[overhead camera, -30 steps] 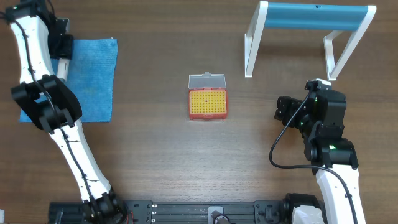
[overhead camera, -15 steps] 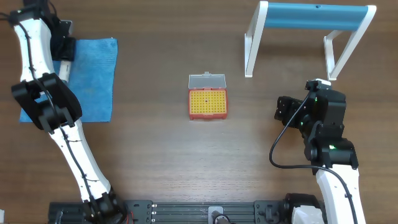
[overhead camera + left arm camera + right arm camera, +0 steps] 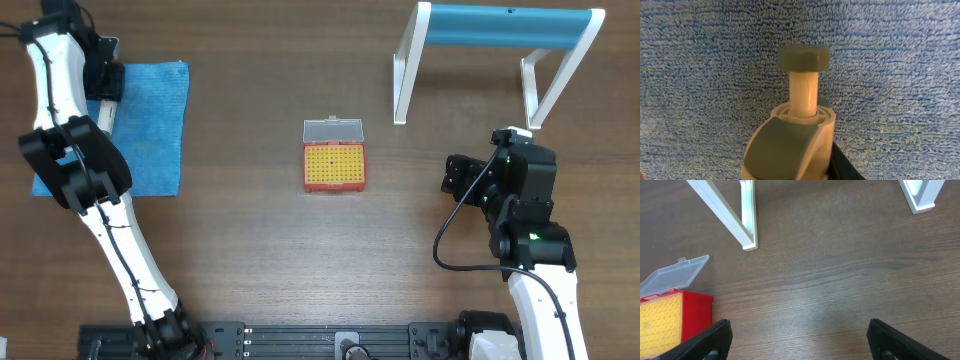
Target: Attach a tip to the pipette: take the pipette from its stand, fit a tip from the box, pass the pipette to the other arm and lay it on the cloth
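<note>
Clamped in the left gripper (image 3: 103, 85) over the blue cloth (image 3: 900, 60): pipette (image 3: 802, 120). Right gripper (image 3: 800, 336) spread, holding nothing. Probably light, rigid, slick plastic; best gripped round the thick body, sparing the plunger (image 3: 803, 57)

Your surface: dark wood-grain table (image 3: 250, 260). At far left, blue cloth (image 3: 160, 120) lies flat. At mid-table, red tip box (image 3: 335, 167), clear lid open. At far right, white-legged stand (image 3: 505, 25) with blue top bar, well apart from box.

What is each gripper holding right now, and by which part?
Left gripper holds the pipette by its body, below the plunger, over the blue cloth; the exact grip spot is hidden. Right gripper is open, empty.
</note>
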{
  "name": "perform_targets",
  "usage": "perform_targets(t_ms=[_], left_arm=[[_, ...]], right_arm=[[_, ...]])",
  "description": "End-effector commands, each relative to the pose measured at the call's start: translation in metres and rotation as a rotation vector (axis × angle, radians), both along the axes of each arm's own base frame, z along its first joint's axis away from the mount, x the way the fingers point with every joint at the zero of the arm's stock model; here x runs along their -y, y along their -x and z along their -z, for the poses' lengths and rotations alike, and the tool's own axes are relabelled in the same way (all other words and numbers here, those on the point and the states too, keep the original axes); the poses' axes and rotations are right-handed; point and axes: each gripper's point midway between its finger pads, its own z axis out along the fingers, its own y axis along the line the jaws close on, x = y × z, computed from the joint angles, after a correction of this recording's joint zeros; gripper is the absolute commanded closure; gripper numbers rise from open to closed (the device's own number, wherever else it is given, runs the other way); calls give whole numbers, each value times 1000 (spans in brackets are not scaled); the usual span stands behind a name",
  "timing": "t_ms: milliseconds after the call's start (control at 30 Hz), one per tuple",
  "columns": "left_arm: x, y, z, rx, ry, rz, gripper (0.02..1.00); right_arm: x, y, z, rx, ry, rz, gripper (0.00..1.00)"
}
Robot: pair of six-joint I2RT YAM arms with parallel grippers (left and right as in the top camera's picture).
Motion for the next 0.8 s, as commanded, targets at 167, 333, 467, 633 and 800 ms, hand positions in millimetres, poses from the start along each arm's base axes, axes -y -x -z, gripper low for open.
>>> perform_targets(t_ms=[167, 333, 467, 633, 800], left_arm=[[5, 5, 15, -33, 34, 10, 989], [7, 5, 15, -34, 41, 12, 989], [7, 5, 15, -31, 43, 14, 991], [7, 4, 15, -29, 43, 15, 991], [10, 3, 16, -19, 63, 15, 991]], right_arm=[[4, -1, -4, 12, 22, 5, 126], [4, -1, -4, 12, 22, 5, 123], [4, -1, -4, 12, 22, 5, 126], [4, -1, -4, 12, 22, 5, 126], [4, -1, -4, 12, 22, 5, 126]])
